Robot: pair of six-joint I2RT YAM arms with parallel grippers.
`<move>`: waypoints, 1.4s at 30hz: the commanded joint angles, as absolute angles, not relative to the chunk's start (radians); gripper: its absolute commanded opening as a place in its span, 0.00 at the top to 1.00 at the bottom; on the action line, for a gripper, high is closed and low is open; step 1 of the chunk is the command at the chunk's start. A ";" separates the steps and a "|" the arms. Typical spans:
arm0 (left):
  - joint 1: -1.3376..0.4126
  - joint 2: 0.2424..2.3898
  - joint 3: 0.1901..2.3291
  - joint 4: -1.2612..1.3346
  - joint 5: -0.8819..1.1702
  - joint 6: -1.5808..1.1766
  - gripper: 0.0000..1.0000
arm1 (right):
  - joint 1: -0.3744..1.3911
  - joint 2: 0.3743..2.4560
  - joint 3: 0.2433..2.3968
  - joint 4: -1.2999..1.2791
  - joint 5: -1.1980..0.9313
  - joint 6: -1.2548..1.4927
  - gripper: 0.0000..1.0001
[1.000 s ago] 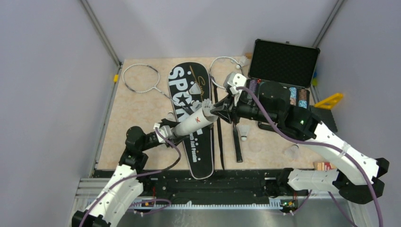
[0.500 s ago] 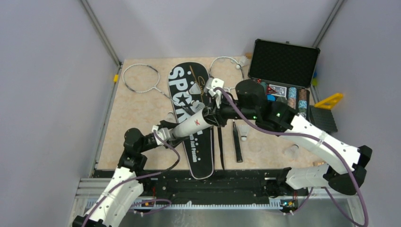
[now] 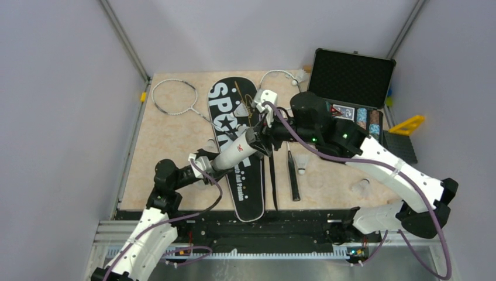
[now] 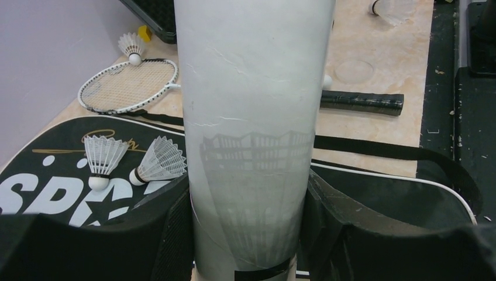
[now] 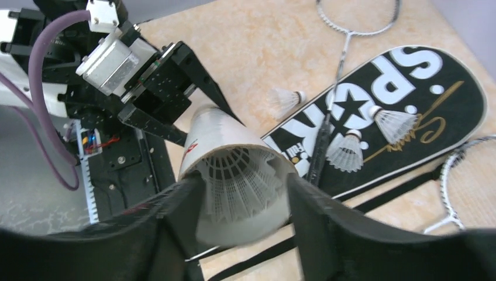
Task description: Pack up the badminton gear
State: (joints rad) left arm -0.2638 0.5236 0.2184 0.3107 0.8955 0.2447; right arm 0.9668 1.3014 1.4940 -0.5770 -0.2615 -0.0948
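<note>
The left gripper (image 3: 210, 162) is clamped on the lower end of the white tube (image 3: 238, 148), slanting above the black bag (image 3: 229, 102), and the right gripper (image 5: 243, 202) stands spread around the tube's mouth, a shuttlecock (image 5: 237, 178) inside it. Left of the bag the beige table (image 3: 169, 146) lies open up to one racket (image 3: 174, 96); on the right the other racket (image 3: 292, 175) and open case (image 3: 351, 76) crowd closer. Grey walls (image 3: 58, 117) close three sides.

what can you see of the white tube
The white tube is a cylinder, cardboard-looking, with a red mark on its side. The left hand clamps its lower end, tilting it above the black bag. Its open mouth faces the right hand, whose fingers flank the rim; a shuttlecock sits inside.
</note>
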 commanded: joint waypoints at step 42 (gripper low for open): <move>-0.284 0.500 0.256 0.586 -0.506 -0.153 0.69 | 0.944 1.868 1.140 0.555 -0.358 -0.434 0.05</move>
State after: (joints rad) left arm -0.2832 0.4896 0.2214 0.5159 -0.4404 -0.1268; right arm 0.8806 1.7573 0.9558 0.4892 -0.3210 -0.2306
